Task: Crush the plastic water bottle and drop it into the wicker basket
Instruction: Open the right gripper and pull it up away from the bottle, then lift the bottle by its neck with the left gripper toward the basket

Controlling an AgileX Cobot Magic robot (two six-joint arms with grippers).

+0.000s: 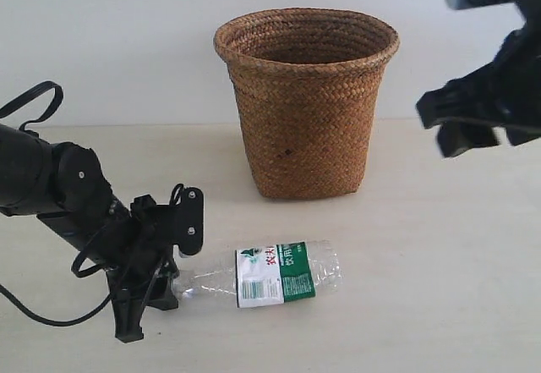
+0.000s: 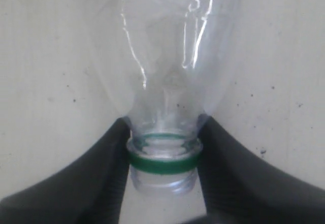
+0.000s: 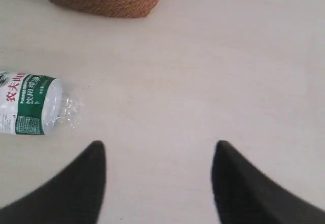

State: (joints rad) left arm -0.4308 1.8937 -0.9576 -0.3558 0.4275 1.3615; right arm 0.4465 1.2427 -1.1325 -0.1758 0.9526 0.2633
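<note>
Pale bench [image 1: 439,305] under a white wall: the plastic water bottle [image 1: 275,276] lies on its side in front of the wicker basket [image 1: 306,102]. Its long axis runs left to right, neck toward the left tool [image 2: 163,155], which clamps it at the green ring [image 2: 162,164]. The right tool [image 3: 158,148] hangs spread and empty. Crushing looks pending; next, that tool likely must squeeze the body.

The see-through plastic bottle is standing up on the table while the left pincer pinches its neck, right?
Not quite. The clear plastic water bottle with the white-and-green label lies on its side on the pale table, not standing up, as the exterior view shows. The left pincer does pinch its neck.
</note>
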